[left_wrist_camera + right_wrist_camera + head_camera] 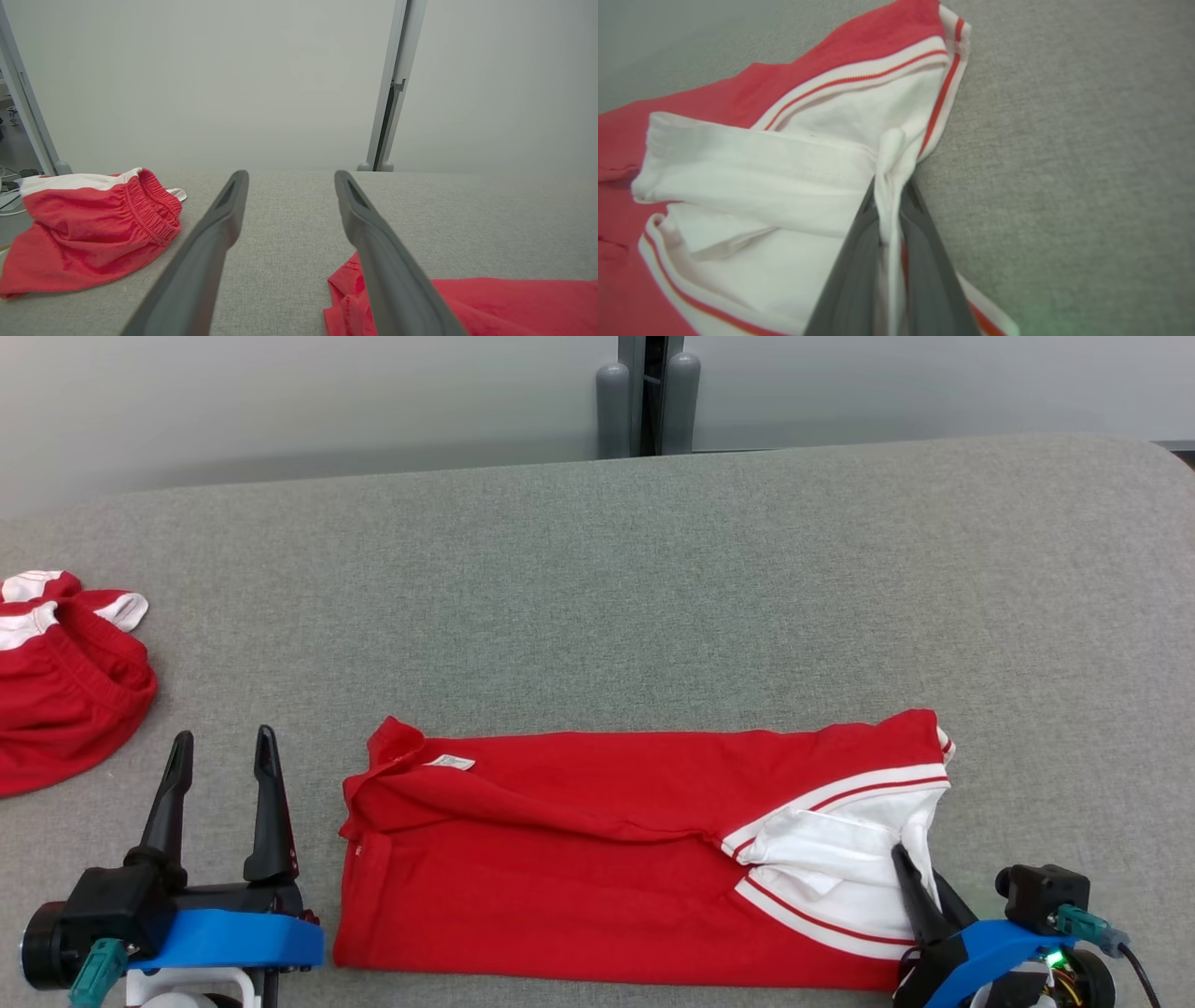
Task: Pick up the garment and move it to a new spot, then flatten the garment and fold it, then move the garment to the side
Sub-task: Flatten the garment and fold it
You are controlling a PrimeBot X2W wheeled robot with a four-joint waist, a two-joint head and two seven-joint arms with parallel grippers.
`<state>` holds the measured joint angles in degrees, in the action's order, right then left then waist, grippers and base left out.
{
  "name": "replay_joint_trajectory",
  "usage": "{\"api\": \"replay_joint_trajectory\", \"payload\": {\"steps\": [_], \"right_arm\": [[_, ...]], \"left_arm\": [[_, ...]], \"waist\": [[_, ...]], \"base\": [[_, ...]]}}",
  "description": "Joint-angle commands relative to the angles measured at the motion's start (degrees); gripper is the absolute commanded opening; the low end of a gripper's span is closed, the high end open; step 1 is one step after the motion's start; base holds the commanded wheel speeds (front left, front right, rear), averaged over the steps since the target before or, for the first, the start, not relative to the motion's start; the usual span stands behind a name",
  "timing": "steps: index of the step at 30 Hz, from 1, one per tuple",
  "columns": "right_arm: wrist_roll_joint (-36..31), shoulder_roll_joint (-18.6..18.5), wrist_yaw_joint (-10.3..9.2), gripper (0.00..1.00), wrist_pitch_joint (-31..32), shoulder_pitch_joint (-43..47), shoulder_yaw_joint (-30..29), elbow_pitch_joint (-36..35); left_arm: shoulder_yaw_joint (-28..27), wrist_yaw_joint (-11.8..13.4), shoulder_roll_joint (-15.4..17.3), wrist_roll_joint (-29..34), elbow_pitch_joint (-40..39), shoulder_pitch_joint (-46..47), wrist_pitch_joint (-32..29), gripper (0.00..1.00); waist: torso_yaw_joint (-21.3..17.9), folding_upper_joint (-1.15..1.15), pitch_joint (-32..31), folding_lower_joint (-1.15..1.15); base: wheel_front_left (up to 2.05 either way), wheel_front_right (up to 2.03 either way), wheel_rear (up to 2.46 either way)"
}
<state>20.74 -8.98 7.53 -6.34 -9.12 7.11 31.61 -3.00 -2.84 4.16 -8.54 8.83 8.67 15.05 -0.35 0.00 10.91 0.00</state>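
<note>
A soft red knit garment (579,859) with white striped trim lies folded lengthwise near the front of a grey fabric-covered table (653,569). The right gripper (889,191) is clamped on a bunched white fold at its right end. The left gripper (224,737), fingers apart and empty, sits beside its left end. Light and limp, it would likely sag, so hems or corners are the best places to grip. How many layers are pinched is hidden.
</note>
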Motion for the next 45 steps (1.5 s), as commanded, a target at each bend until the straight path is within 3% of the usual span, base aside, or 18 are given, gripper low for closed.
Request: {"api": "replay_joint_trajectory", "payload": {"steps": [1, 10, 17, 26, 34, 45], "right_arm": [[0.7, -0.5, -0.08, 0.0, 0.1, 0.6, 0.5, 1.1], [-1.0, -7.3, -0.1, 0.0, -2.6, -0.8, -8.8, 1.5], [-3.5, -7.4, -0.09, 0.0, -1.1, -1.3, -13.1, -2.5], [-5.8, -4.2, -0.07, 0.0, 1.1, 1.2, -9.8, -13.2], [-6.1, -1.7, -0.06, 0.0, 4.2, 3.9, -3.2, -24.1], [-4.7, 0.7, -0.06, 0.0, 6.6, 3.7, 8.6, -30.0]], "left_arm": [[-0.7, -0.5, -0.2, 0.5, 0.1, -0.7, 0.2, 1.0], [-1.9, -1.6, -0.9, 1.7, 0.5, -1.2, 0.2, 1.0], [-2.5, -2.0, -1.1, 2.2, 0.7, -1.8, 0.2, 1.0], [-2.5, -2.2, -1.2, 2.3, 0.9, -2.5, 0.2, 1.0], [-2.0, -2.2, -1.2, 1.7, 1.2, -2.1, 0.2, 1.0], [-1.3, -1.9, -1.2, 1.2, 1.6, -1.3, 0.2, 1.0]], "waist": [[-0.2, 0.0, -0.2, 0.0], [-0.8, 0.0, -1.0, 0.0], [-1.5, 0.0, -1.6, 0.0], [-2.1, 0.0, -2.3, 0.0], [-2.3, 0.0, -2.2, 0.0], [-1.0, 0.0, -1.7, 0.0]], "base": [[0.0, 0.0, 0.0], [0.0, 0.0, 0.0], [0.0, 0.0, 0.0], [0.0, 0.0, 0.0], [0.0, 0.0, 0.0], [0.0, 0.0, 0.0]]}}
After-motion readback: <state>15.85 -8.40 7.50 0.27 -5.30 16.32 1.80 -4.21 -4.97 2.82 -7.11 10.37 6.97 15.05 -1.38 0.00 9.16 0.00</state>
